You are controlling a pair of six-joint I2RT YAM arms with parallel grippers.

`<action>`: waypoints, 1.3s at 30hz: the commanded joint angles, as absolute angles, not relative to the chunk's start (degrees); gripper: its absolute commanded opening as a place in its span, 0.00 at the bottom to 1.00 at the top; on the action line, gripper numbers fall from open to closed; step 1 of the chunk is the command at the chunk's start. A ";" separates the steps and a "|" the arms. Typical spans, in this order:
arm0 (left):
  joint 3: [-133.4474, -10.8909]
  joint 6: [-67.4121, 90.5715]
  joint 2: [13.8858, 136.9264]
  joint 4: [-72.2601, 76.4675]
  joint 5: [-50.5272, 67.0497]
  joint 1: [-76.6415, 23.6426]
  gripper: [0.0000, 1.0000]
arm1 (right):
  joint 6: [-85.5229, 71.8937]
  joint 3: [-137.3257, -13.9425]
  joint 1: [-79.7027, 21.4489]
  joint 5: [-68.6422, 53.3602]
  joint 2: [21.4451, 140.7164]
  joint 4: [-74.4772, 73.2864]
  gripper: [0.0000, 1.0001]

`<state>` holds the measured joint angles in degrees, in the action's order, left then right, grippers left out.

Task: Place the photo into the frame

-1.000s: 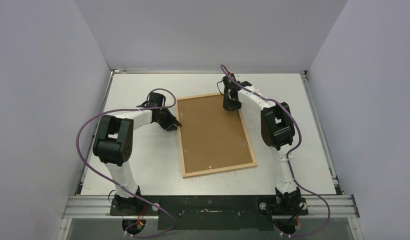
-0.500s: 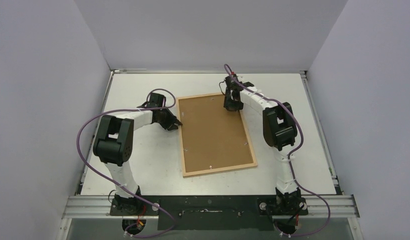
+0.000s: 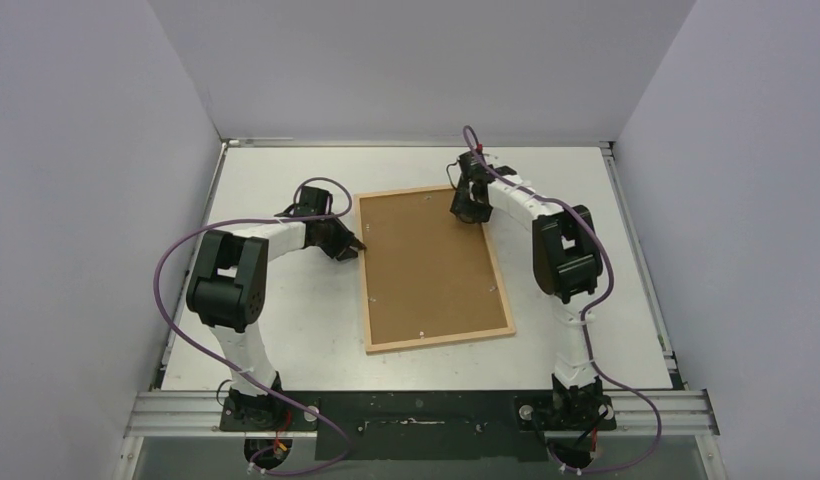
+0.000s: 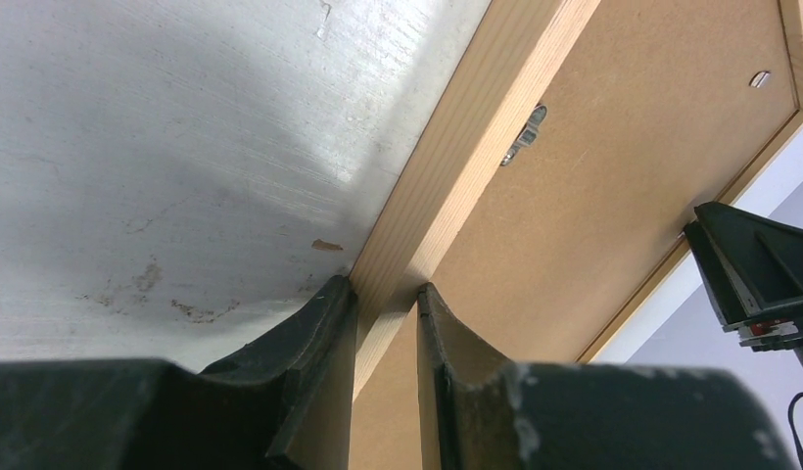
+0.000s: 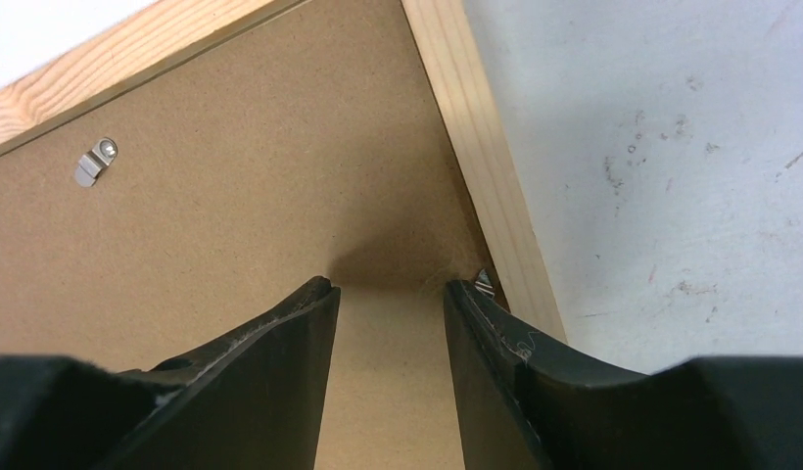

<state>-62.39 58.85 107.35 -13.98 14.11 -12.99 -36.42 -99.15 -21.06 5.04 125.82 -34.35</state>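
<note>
Face-down frame (image 3: 441,338) on desk (image 3: 316,300), backing board (image 3: 431,265) seated in it; photo not in sight.
Left fingers (image 4: 314,323) pinch frame's left rail; right fingers (image 5: 280,333) parted, empty, above board inside right rail. Likely light, stiff: hold by rails.

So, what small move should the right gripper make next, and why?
Probably shift the right gripper sideways to the small metal tab against the frame. Its jaws are open over the backing board, the tab lies beside one fingertip, and the left gripper clamps the opposite rail.
</note>
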 commanded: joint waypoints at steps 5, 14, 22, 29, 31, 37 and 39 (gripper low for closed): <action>-60.94 60.06 108.90 -14.05 11.94 -12.04 0.00 | -35.15 -99.88 -18.72 5.09 123.00 -33.56 0.49; -59.29 54.28 109.08 -12.03 17.23 -12.87 0.00 | -32.75 -96.46 -18.67 7.77 114.23 -29.26 0.57; -58.98 53.17 108.26 -10.98 17.87 -13.12 0.00 | -31.65 -96.90 -18.72 15.12 115.69 -39.47 0.56; -58.39 52.94 108.46 -10.47 18.77 -13.10 0.00 | -31.59 -99.80 -18.30 10.12 121.37 -42.00 0.57; -58.29 52.78 108.46 -10.57 18.89 -13.10 0.00 | -31.80 -99.88 -18.35 9.00 122.07 -41.23 0.57; -58.38 52.21 108.19 -11.33 18.81 -13.01 0.00 | -32.78 -100.80 -18.23 9.41 124.01 -40.41 0.57; -58.37 52.05 108.19 -11.47 18.81 -13.07 0.00 | -33.07 -100.98 -18.20 9.91 124.40 -40.05 0.57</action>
